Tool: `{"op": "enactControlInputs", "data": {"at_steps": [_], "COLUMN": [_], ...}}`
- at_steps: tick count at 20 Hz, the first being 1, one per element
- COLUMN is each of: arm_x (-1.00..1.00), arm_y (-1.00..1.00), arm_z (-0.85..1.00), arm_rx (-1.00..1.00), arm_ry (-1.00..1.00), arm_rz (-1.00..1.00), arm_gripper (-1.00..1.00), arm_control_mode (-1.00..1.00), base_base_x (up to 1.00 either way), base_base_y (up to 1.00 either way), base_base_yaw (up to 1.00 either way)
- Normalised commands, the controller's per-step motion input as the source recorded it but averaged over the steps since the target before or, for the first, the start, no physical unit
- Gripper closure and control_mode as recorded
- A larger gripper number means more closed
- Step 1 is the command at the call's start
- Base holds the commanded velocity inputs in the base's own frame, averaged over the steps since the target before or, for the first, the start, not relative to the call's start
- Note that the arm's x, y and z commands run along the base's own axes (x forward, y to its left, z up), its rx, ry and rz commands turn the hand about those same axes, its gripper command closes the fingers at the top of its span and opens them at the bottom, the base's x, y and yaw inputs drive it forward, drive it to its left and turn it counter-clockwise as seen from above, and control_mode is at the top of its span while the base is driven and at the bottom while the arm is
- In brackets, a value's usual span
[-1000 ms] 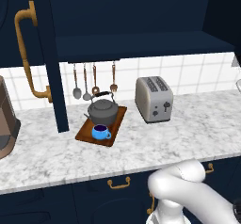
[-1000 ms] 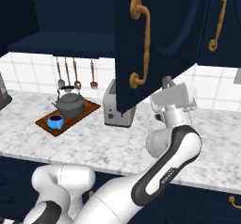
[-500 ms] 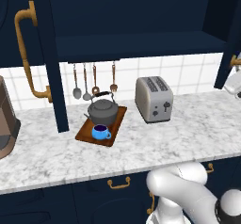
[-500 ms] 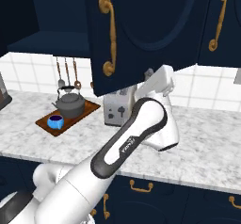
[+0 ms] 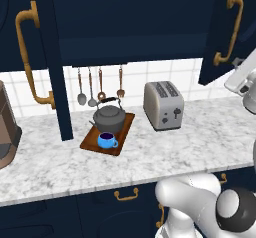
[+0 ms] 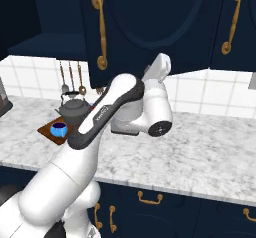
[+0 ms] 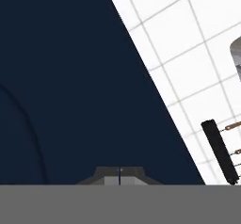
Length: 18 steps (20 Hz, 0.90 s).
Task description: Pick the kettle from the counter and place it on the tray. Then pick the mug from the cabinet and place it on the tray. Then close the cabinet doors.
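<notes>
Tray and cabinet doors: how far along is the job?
Done: kettle and mug sit on the tray. In hand: the shut gripper is up against a cabinet door, which stands partly open. Left: shutting both doors, including the left door.

Glossy white rounded arm (image 6: 107,117), dark grey joint caps, black band.

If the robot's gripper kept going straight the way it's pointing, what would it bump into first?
Most likely the navy cabinet door. In the hand view the shut gripper faces that dark panel close ahead; whether it already touches is unclear.
</notes>
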Motion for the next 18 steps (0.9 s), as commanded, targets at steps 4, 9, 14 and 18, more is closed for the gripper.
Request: {"op": "enactControlInputs", "data": {"at_steps": [4, 9, 14, 18], "arm_x": [0.62, 0.71, 0.65, 0.61], "arm_y": [0.41, 0.2, 0.18, 0.21], "arm_z": [0.0, -0.01, -0.01, -0.11], "arm_rx": [-0.02, 0.0, -0.02, 0.0], "arm_ry": [0.2, 0.12, 0.1, 0.0], "arm_rz": [-0.04, 0.0, 0.0, 0.0], "arm_gripper": [1.0, 1.0, 1.0, 1.0], "arm_control_mode": [-1.0, -1.0, -1.0, -1.0], "base_base_x": [0.0, 0.0, 0.0, 0.0], "base_base_y": [0.0, 0.0, 0.0, 0.0], "base_base_yaw": [0.0, 0.0, 0.0, 0.0]}}
